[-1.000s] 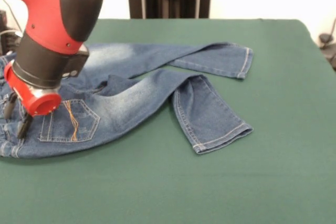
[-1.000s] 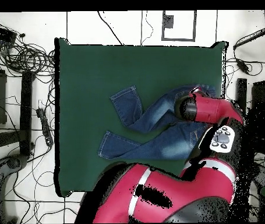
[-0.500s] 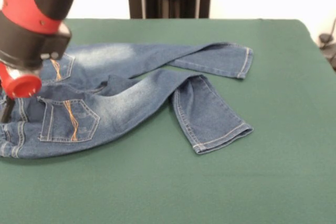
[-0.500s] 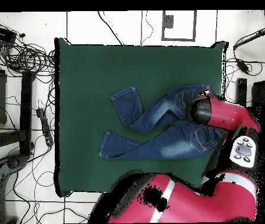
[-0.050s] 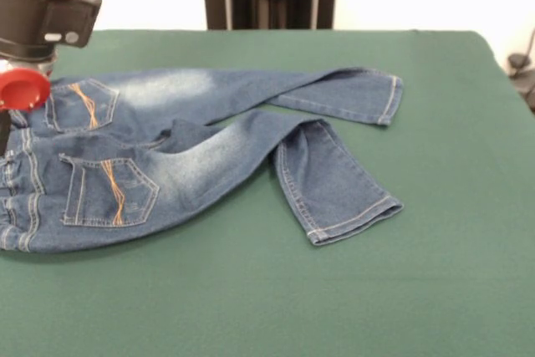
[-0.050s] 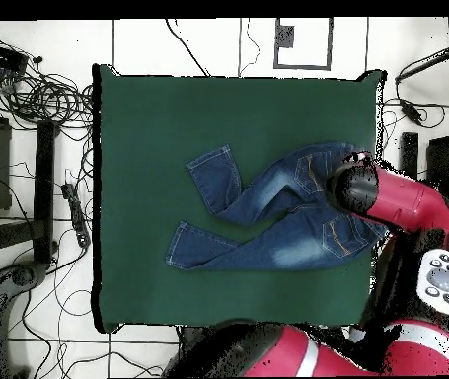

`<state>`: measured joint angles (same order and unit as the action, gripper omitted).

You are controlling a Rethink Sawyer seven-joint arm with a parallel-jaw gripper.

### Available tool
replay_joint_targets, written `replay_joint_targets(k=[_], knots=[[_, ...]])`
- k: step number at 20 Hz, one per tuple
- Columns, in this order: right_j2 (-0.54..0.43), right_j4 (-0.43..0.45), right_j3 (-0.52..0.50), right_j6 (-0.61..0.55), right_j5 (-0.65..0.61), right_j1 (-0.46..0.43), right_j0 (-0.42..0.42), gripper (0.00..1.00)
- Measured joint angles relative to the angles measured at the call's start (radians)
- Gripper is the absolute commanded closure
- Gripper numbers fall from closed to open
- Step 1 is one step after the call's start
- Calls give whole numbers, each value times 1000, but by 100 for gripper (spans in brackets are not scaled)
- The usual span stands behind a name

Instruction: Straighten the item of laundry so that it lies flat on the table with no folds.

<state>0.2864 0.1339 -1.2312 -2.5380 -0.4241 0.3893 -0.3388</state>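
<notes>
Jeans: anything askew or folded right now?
Yes. The jeans aren't flat: the near leg bends sharply at the knee, its lower part angling away from the rest, and fabric bunches at the crotch. The far leg is folded near its lower end. Nothing looks damaged.

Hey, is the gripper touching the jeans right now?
Cannot tell. In the front view the gripper is cut off at the edge beside the jeans; overhead, the arm hides its fingertips.

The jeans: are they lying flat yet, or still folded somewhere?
Still folded. The jeans lie on the table, but the nearer leg bends sharply at the knee, its lower part angled off to one side, with a crease at the crotch. The farther leg has a fold in its lower part.
</notes>
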Motion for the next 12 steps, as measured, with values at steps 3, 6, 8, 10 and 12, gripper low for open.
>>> replay_joint_targets(k=[3,6,8,10,12], knots=[[-30,-28,-20,0,-15,26,-13,0],[-54,-50,-43,0,-17,43,-20,0],[-63,-61,-52,0,-17,45,-17,0],[-65,-68,-60,0,-17,45,-10,0],[-65,-80,-76,0,-17,45,2,0]])
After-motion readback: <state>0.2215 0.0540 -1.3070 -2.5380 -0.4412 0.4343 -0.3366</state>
